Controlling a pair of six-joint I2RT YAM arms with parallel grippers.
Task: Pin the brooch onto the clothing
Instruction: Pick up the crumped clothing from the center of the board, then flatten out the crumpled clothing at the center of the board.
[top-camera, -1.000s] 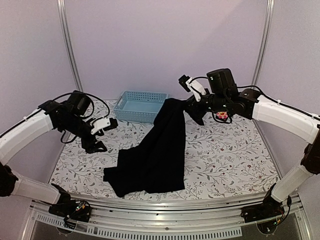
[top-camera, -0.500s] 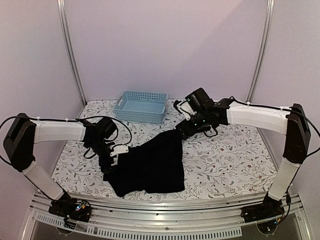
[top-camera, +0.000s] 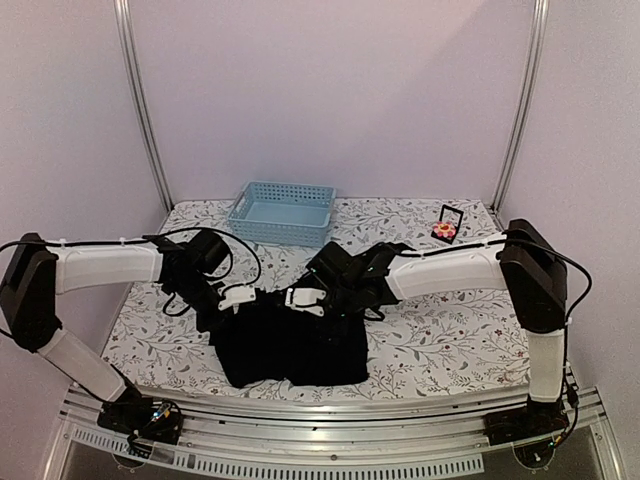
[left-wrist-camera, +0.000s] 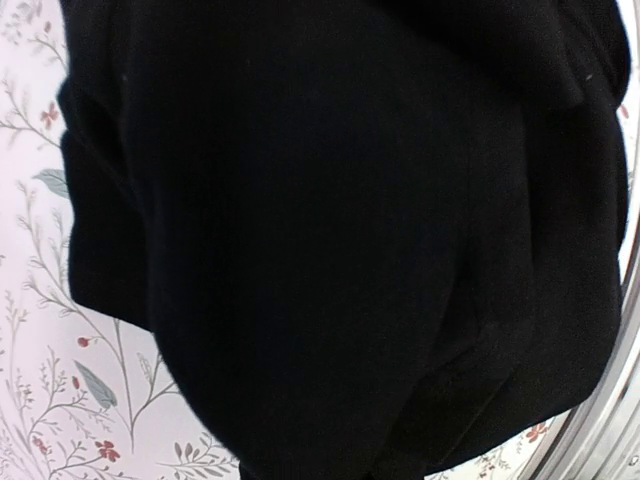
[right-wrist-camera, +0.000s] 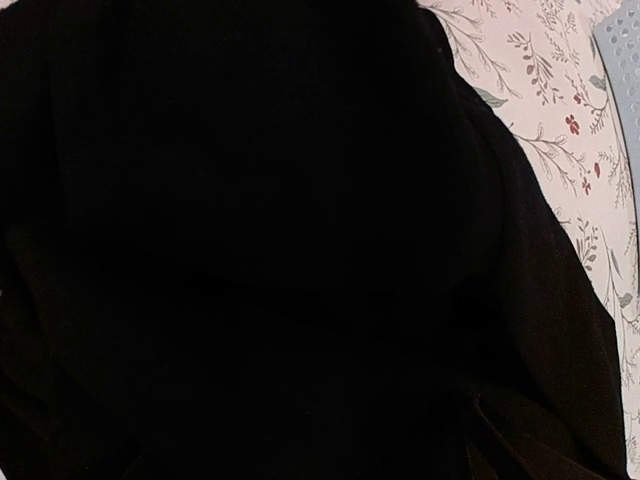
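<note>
Soft black fabric shirt (top-camera: 290, 345) is lying bunched, long axis left-right; left claw (top-camera: 238, 297) is pressing together at its far edge; right claw (top-camera: 302, 298) is sitting half-hidden against fabric, opening impossible to tell.

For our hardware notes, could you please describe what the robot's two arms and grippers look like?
The left arm and right arm match: smooth white tubular shells between bulky black joint housings, with thin black cables looping loosely along them. The left gripper and right gripper are black with small white parts. No markings are legible.
</note>
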